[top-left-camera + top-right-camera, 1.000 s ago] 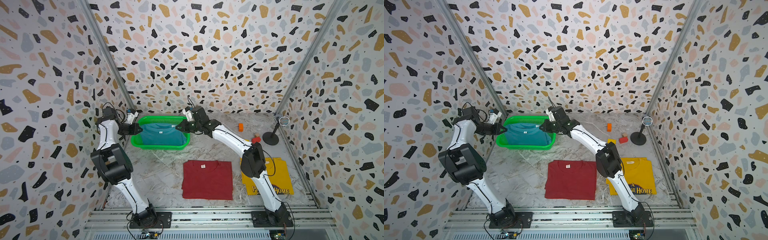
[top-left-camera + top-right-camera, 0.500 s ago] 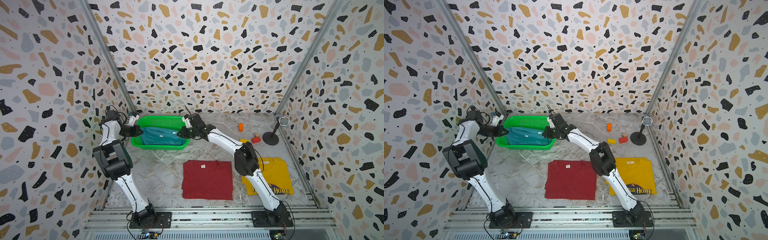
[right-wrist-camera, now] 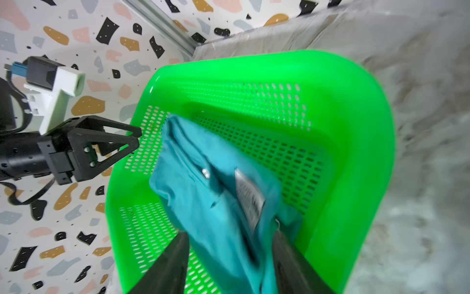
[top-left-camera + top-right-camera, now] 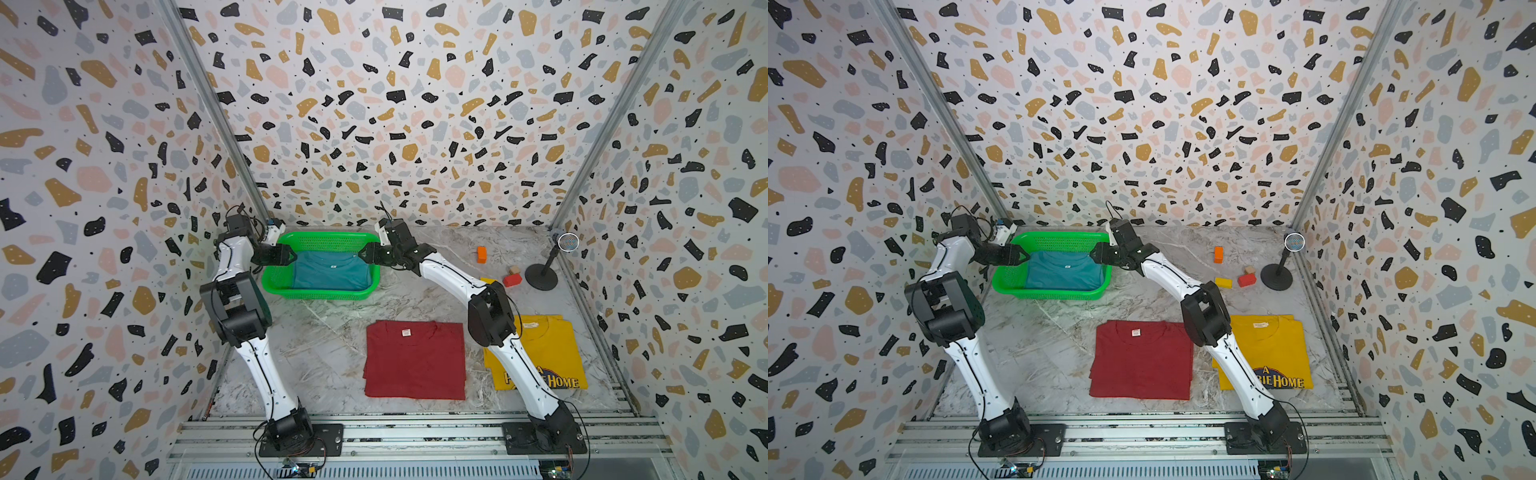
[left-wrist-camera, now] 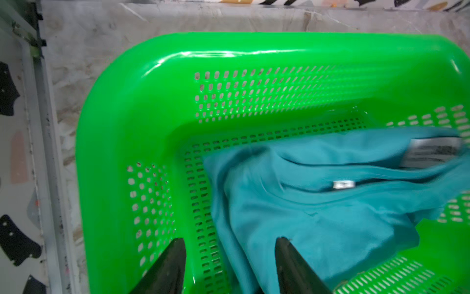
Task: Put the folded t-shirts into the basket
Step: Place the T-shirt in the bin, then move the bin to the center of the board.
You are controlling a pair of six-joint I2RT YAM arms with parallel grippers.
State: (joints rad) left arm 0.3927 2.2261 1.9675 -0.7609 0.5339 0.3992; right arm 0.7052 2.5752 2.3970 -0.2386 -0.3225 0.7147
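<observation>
teal t-shirt is in the basket, down on its floor, collar toward the basket wall farthest from my bases, neck tag up. Cloth is bunched at the collar-side corners. The right wrist view is slightly motion-blurred, but I can still make out the folds there.

left gripper: over the basket's short wall on my left-arm side, tips pointing inward. Jaws apart, gripping nothing. In the left wrist view one of the fingers sits over bare mesh floor. The other is at the shirt's edge with cloth lapping against it, not pinched.

right gripper: over the basket's opposite short wall, tips pointing inward. Jaws apart here too. In the right wrist view the shirt corner sits loose in the gap between them, not clamped.

Both grippers face each other across the basket with the teal shirt between them.

dark red t-shirt: flat on the bench, outside the basket, on its near side toward my bases, well apart from it.

yellow t-shirt: on the bench, outside the basket, further off toward the right-arm side, partly hidden by my right arm, "HOME" print readable.

orange block, red block and a black round-base stand: on the bench off the basket's right-arm side, well apart from it.
</observation>
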